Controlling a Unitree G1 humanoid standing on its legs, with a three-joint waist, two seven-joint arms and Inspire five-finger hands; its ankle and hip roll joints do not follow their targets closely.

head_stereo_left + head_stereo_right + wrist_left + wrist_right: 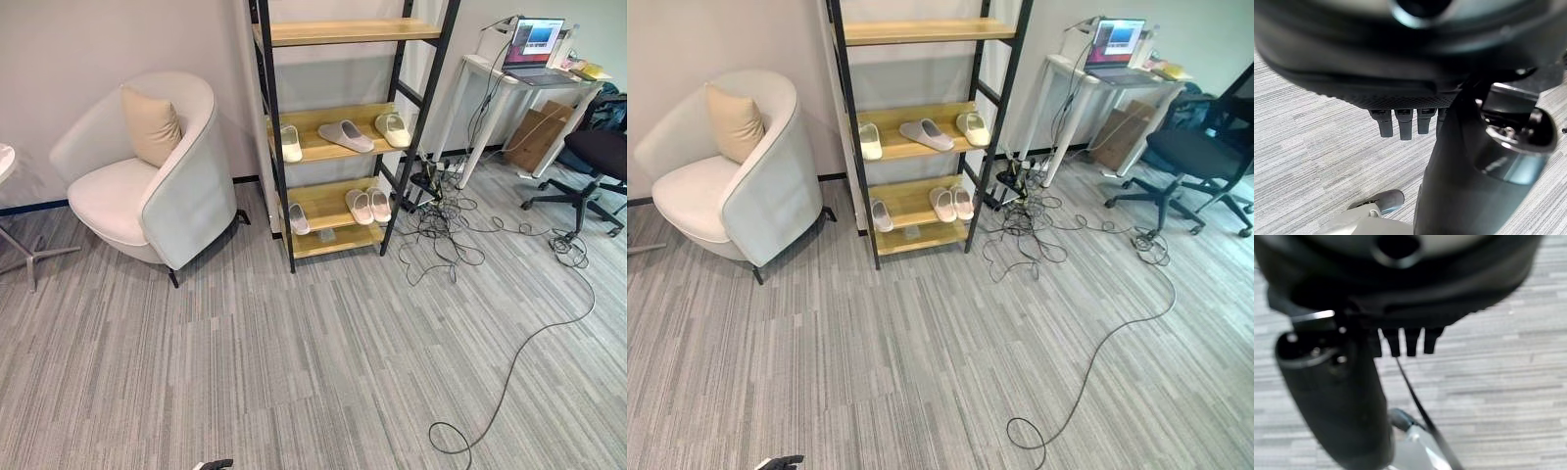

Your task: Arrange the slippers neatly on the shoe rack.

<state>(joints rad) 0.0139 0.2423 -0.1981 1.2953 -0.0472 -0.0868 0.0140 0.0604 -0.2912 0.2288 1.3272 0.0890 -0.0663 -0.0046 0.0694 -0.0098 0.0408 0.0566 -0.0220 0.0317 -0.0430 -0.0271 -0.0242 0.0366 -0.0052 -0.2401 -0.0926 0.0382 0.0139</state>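
The black-framed shoe rack [277,166] with wooden shelves stands against the far wall. On its middle shelf lie a cream slipper [291,143] at the left, a grey slipper [345,135] askew in the middle and a cream slipper [393,129] at the right. The lower shelf holds one small grey slipper [299,219] at the left and a pale pair [367,206] side by side at the right. The top shelf is bare. My left hand [1400,78] hangs over the carpet with straight fingers [1405,127], holding nothing. My right hand [1405,308] hangs the same way, open, far from the rack.
A white armchair [147,186] with a beige cushion stands left of the rack. To the right are a white desk [509,78] with a laptop, a cardboard box [539,137] and a black office chair [593,166]. Cables [441,225] tangle on the carpet beside the rack.
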